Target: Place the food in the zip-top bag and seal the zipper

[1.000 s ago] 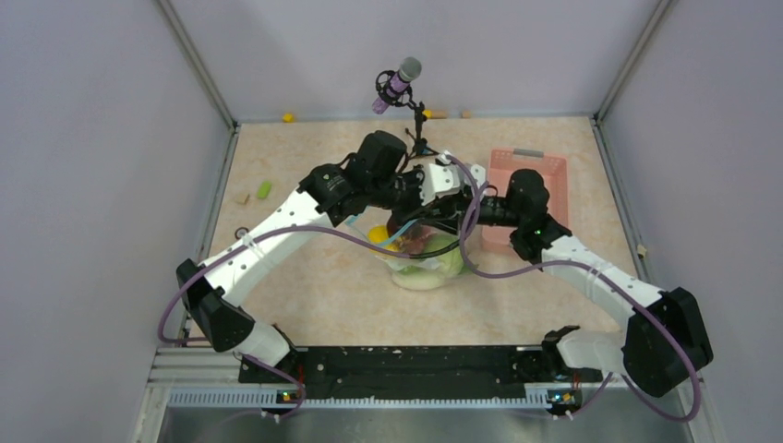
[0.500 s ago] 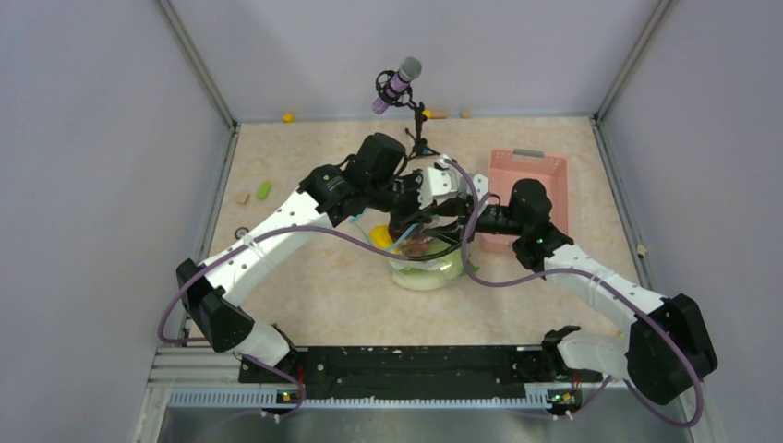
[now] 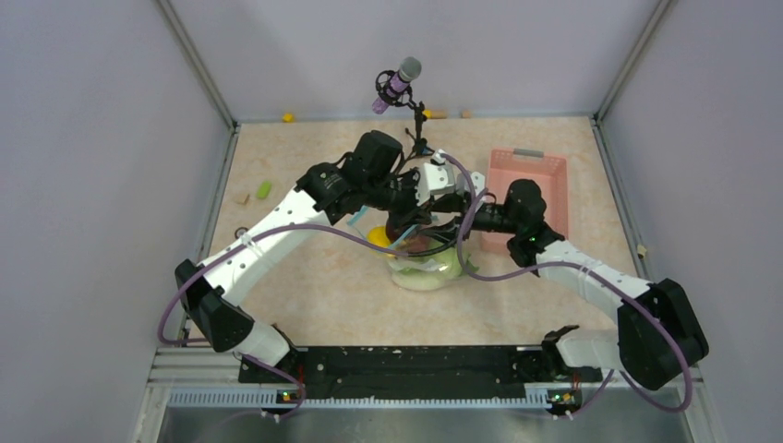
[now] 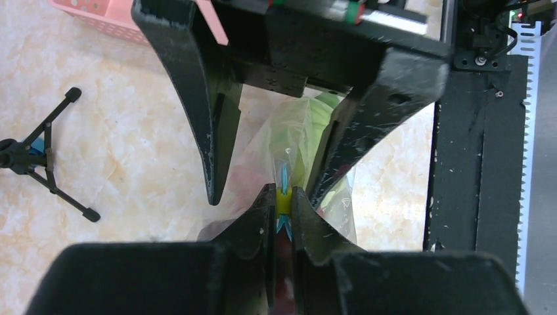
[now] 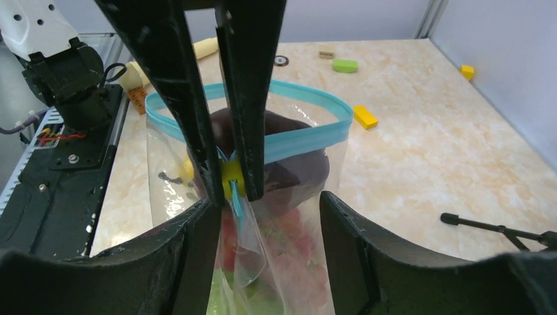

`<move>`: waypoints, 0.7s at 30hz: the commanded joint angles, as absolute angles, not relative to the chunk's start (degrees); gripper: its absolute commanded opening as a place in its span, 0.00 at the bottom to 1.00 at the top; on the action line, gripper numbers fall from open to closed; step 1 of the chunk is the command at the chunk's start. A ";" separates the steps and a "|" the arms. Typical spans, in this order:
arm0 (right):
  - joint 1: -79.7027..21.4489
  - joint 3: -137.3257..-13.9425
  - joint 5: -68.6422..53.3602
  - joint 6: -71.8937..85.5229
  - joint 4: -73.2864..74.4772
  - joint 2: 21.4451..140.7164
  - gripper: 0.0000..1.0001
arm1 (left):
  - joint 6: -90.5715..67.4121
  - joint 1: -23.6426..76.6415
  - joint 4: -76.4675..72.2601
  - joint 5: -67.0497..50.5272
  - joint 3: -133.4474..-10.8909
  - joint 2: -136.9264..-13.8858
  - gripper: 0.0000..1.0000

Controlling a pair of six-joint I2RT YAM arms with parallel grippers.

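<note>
The clear zip-top bag (image 3: 427,263) stands upright mid-table, with the food inside: dark red piece (image 5: 295,170), green leaves (image 5: 223,295), yellow fruit (image 3: 377,236). Its light blue zipper (image 5: 309,134) gapes in a loop on the far side and is pinched together at the near end. My left gripper (image 4: 283,197) is shut on the yellow slider (image 5: 231,178) of the zipper. In the right wrist view it (image 5: 231,190) reaches down from above. My right gripper (image 5: 268,200) is open, its fingers (image 4: 210,131) straddling the bag's end just below the slider without pinching it.
A pink lattice basket (image 3: 536,175) stands right of the bag, under the right arm. A microphone on a small tripod (image 3: 399,81) stands behind the grippers. Small toy bits lie scattered: green (image 5: 345,65), yellow (image 5: 365,117), and a tan one (image 3: 264,189) far left.
My right gripper has opened and let go of the bag's end. Its arm has shifted slightly left. My left gripper stays shut on the slider.
</note>
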State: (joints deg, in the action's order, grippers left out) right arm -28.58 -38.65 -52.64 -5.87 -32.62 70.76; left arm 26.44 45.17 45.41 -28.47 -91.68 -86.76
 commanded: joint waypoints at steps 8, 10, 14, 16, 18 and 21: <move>-28.30 -39.09 -56.24 -3.43 -40.42 73.65 0.51 | 26.38 45.18 46.09 -32.05 -94.13 -85.18 0.00; -28.31 -39.20 -56.70 -1.44 -42.91 74.19 0.48 | 26.44 45.19 46.49 -32.34 -94.54 -85.47 0.00; -28.30 -39.71 -56.54 1.03 -44.90 75.19 0.20 | 26.27 45.22 46.80 -32.27 -94.86 -85.65 0.00; -28.25 -40.21 -55.81 0.36 -42.42 75.49 0.00 | 26.47 45.20 46.84 -31.69 -94.79 -85.38 0.00; -28.25 -40.15 -54.60 0.31 -40.59 75.23 0.00 | 26.85 45.18 46.94 -30.40 -94.64 -84.99 0.00; -28.21 -39.06 -52.76 -2.36 -39.19 73.37 0.00 | 28.56 45.19 47.24 -26.18 -93.62 -84.38 0.00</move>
